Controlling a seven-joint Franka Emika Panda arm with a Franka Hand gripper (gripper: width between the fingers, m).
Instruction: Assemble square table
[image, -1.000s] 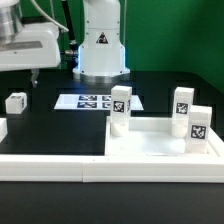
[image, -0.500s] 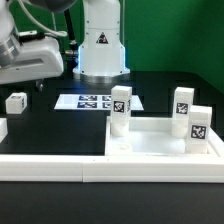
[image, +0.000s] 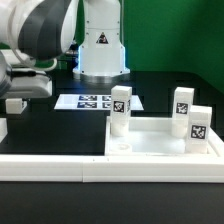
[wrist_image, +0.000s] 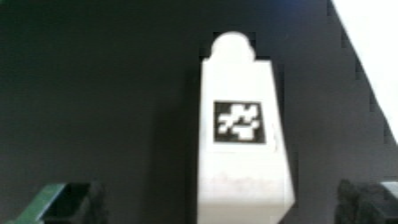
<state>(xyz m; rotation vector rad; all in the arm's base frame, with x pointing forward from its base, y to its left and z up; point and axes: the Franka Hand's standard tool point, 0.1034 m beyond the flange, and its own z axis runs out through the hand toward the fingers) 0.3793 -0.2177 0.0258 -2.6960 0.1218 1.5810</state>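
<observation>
Exterior view: arm (image: 35, 30) low over the desk (image: 60, 125) at the view's left, wrist bent down above a loose leg (image: 14, 103) lying near the left edge. The hand itself is mostly hidden behind the arm's body here.

Wrist view: hand (wrist_image: 214, 200) straddles that leg (wrist_image: 240, 130); one fingertip (wrist_image: 63, 200) on each side, both clear of it, dark desk showing in the gaps. Hand is wide, holding nothing. Leg lies flat, rounded tip pointing away from the camera, black-and-white tag facing up.

Slab (image: 165, 145) sits at the exterior view's right, rimmed face up, close behind the border wall (image: 50, 165). Three legs stand upright on it: one at the far-left corner (image: 121, 110), one at the far right (image: 183, 103), one at the near right (image: 199, 125). Each shows a tag toward the camera. Whether they are screwed in or only standing, cannot tell.

Marker board (image: 90, 101) lies flat on the desk between the loose leg and the slab, in front of the arm's base (image: 101, 45).

A further small white piece at the far left edge (image: 2, 128) is cut off by the frame; cannot identify it.
</observation>
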